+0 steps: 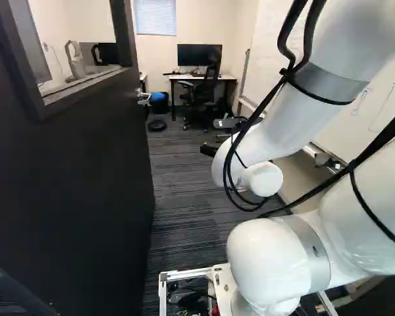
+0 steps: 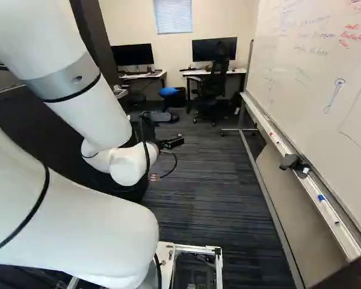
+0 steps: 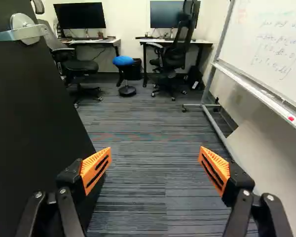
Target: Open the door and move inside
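Observation:
The black gripper (image 2: 171,142) shows partly beyond the white wrist in the right base view. In the wrist view the gripper (image 3: 155,165) stands open, its orange pads wide apart with nothing between them. A dark door (image 1: 85,178) with a window fills the left side of the left base view, swung open along the arm's left. Its metal handle (image 1: 143,97) is near the door's far edge. In the wrist view the door (image 3: 29,118) rises beside one finger, and the handle (image 3: 27,32) lies farther ahead, apart from the gripper. Whether that finger touches the door, I cannot tell.
Striped carpet (image 3: 148,173) runs ahead between the door and a wheeled whiteboard (image 2: 313,78) on the right. The whiteboard's foot (image 3: 200,106) reaches onto the floor. Farther back are desks with monitors (image 3: 80,16), office chairs (image 3: 175,49), a blue-topped stool (image 3: 123,61) and a bin (image 3: 133,70).

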You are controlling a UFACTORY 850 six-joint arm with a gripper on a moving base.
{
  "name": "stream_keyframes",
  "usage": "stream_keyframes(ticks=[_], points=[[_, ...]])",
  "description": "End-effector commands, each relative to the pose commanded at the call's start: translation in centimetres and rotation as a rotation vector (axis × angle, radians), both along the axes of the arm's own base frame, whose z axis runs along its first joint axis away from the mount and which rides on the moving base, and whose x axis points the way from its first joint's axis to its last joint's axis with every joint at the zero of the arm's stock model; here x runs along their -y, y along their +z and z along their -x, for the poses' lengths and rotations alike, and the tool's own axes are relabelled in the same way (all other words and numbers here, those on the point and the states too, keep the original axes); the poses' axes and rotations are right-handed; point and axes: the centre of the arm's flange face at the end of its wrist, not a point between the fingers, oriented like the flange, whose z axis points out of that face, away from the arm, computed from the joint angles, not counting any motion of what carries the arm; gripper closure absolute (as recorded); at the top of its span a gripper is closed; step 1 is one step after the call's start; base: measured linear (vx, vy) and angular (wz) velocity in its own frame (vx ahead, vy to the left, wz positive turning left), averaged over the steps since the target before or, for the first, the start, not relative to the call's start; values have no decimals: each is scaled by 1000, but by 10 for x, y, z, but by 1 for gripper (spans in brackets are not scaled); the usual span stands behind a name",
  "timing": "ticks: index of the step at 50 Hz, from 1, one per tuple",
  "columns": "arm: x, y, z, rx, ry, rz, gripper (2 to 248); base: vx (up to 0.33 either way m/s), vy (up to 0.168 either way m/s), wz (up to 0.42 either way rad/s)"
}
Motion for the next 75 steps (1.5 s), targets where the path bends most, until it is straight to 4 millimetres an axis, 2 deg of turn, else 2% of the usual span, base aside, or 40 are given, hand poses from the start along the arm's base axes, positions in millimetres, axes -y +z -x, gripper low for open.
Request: stream_keyframes(ticks=[29,75], points=[[0,0,0,0,0,0,3,191,-30,20],[0,0,0,0,0,0,3,202,-1,-14]])
